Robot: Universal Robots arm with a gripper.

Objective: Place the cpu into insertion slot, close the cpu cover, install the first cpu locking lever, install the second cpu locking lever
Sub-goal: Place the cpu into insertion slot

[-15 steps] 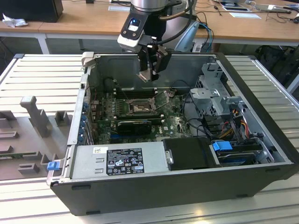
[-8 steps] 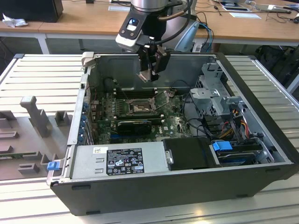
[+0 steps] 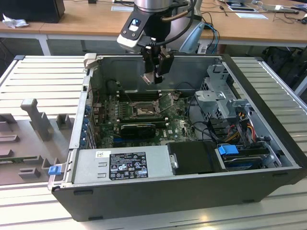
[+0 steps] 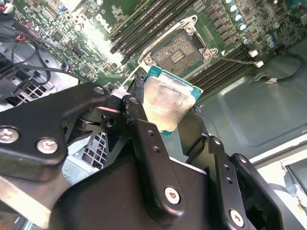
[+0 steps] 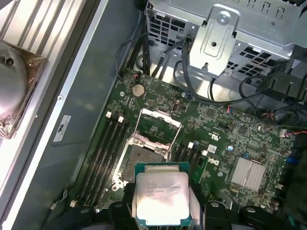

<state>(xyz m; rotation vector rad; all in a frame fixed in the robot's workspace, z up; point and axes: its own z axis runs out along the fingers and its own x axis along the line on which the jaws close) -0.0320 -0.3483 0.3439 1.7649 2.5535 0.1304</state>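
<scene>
Pale silver metal caps the small flat square cpu [image 4: 168,103], which is clamped by two opposite edges between the black fingers of the gripper [image 3: 154,76]. The chip is held in the air over the green motherboard [image 3: 178,125], well apart from the square black-rimmed insertion slot [image 5: 144,160] with its grey metallic centre. The slot is seen uncovered, and the thin dull-silver cpu cover [image 5: 156,125] appears to be swung up at one side of it.

For a clean seating, the chip would best be kept level, its sides squared to the socket rim and its corner marks matched before it is lowered. It should be laid in without sliding, since the contacts are judged delicate.

Room is open directly above the socket. It is flanked on two sides by rows of long black memory slots [image 5: 112,143], and the raised cover should be kept clear of. Loose black cables [image 3: 192,103] and the grey metal drive cage [image 3: 220,91] stand further off.
</scene>
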